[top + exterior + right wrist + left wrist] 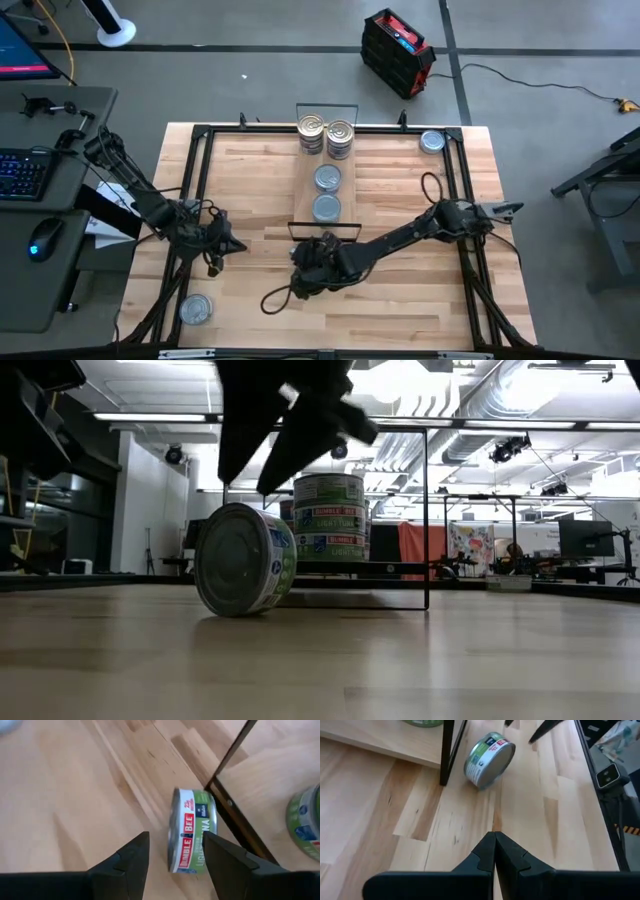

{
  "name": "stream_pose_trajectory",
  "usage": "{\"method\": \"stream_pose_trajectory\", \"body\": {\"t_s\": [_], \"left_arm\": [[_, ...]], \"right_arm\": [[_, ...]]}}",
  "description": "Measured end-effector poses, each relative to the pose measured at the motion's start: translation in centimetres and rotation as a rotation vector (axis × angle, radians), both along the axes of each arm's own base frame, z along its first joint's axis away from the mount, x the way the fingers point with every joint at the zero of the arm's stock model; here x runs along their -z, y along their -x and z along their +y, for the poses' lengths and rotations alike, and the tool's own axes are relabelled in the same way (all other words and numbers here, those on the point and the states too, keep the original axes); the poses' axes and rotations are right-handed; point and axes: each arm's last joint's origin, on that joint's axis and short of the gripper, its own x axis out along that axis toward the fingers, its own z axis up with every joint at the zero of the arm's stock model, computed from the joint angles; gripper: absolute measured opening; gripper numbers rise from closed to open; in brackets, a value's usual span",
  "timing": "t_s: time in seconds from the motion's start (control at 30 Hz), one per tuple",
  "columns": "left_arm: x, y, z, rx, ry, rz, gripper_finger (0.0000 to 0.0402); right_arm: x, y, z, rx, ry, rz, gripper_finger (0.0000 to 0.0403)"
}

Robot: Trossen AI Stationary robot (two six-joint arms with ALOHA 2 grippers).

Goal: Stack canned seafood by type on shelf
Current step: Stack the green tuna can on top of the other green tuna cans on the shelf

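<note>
Your right gripper (172, 852) hangs with jaws released over a tin (192, 830) balanced on edge at centre frame; nudge it and it rolls across the worktop (60, 795).

On the bench (400, 290), the shelf (352, 172) runs down from top centre, carrying two stacks of tins (326, 136) at its upper end and more tins (327, 192) below them. Another tin (432, 142) lies upper right, one more (195, 309) lower left.

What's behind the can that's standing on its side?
In the low view, behind the tipped can stands a stack of tuna cans on the shelf. The tipped can covers the stack's left edge.
</note>
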Motion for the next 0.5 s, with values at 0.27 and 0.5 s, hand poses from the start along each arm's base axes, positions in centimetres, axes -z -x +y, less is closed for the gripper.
{"method": "stream_pose_trajectory", "body": {"t_s": [0.27, 0.5], "left_arm": [[0.0, 0.0, -0.1, 0.013, 0.056, 0.028, 0.0], [0.0, 0.0, -0.1, 0.018, 0.06, 0.033, 0.0]], "right_arm": [[0.8, -1.2, -1.5, 0.084, -0.01, 0.014, 0.0175], [1.0, -0.9, -1.9, 0.082, -0.002, 0.066, 0.0174]]}}
